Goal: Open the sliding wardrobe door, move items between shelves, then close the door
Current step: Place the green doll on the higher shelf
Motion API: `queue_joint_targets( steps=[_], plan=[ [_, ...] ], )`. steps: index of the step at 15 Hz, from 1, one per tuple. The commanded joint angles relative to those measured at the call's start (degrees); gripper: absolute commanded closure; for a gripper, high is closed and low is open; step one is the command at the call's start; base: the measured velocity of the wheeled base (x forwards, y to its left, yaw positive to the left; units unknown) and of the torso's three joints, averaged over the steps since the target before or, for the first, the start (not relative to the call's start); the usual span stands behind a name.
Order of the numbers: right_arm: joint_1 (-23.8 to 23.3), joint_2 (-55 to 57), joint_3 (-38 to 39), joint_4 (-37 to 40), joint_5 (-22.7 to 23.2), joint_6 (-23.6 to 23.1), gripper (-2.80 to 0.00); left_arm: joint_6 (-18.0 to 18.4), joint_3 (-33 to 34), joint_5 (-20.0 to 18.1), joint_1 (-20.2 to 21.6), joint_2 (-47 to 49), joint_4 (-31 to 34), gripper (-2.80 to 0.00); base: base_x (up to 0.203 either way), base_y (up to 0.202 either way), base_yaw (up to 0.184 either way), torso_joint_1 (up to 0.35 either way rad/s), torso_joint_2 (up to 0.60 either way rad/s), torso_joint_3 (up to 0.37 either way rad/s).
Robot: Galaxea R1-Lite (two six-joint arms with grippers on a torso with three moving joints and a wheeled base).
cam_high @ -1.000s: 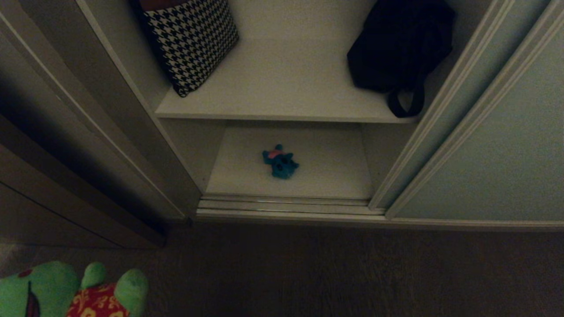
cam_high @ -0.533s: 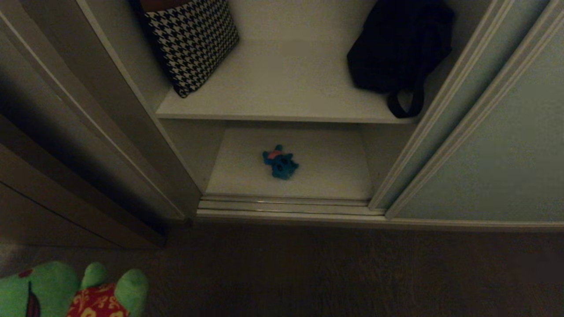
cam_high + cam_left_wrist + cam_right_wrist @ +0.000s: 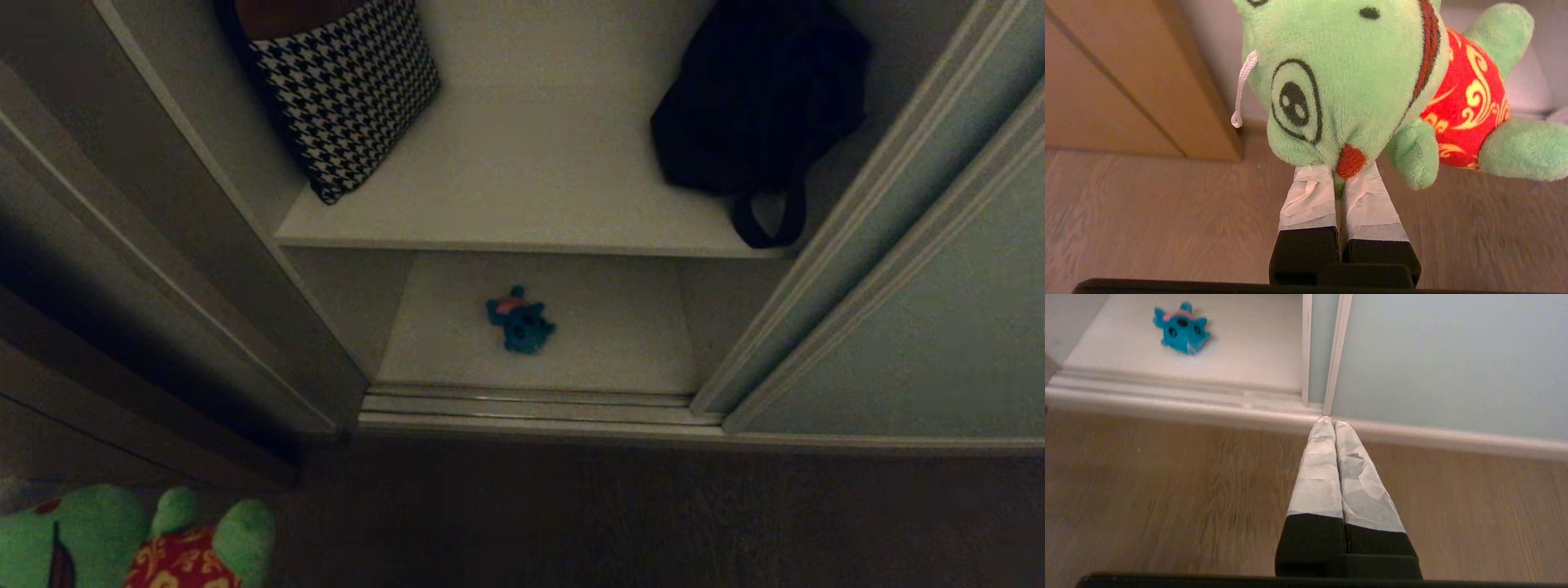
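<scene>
Pinching a fold at the chin of the green toy (image 3: 1347, 81), the left gripper (image 3: 1341, 179) holds its taped fingers clamped on the plush, low at the robot's left side over the wooden floor (image 3: 1147, 212); in the head view the toy shows only at the lower left corner, well apart from the wardrobe. Beside it in the wrist view stands a brown wooden panel (image 3: 1126, 73). The right gripper (image 3: 1333, 424) has its fingers pressed together on nothing, pointing at the foot of the door (image 3: 1445, 355) where the slim frame meets the floor track (image 3: 1167, 396). The door is slid to the right, so the wardrobe stands open. On the lower shelf (image 3: 620, 343) the teal toy (image 3: 520, 319) lies near the middle, clear of the walls and a little back from the track. On the upper shelf (image 3: 522, 180) a houndstooth bag (image 3: 347, 90) leans at the left and a black bag (image 3: 759, 98) sits at the right, its strap hanging over the front edge; the middle between them is bare. Judging by this, the opening step is done and the moving of items is in hand, with the green toy carried and not yet placed. The next move seems to call for lifting the left arm forward through the opening and setting the toy on a shelf, most likely the bare middle of the upper board, keeping clear of both bags and the door frame before letting go.
</scene>
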Motion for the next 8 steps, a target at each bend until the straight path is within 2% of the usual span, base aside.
queue_joint_targets(
  steps=[1, 8],
  plan=[
    [0.02, -0.18, 0.02, -0.05, 0.02, -0.02, 0.00, -0.05, 0.05, 0.07, 0.01, 0.11, -0.04, 0.00, 0.195, 0.000, 0.001, -0.006, 0.00, -0.005],
    [0.02, -0.18, 0.02, -0.05, 0.02, -0.02, 0.00, -0.22, 0.05, -0.03, 0.01, 0.11, -0.04, 0.00, 0.196, 0.000, 0.001, 0.002, 0.00, 0.005]
  ],
)
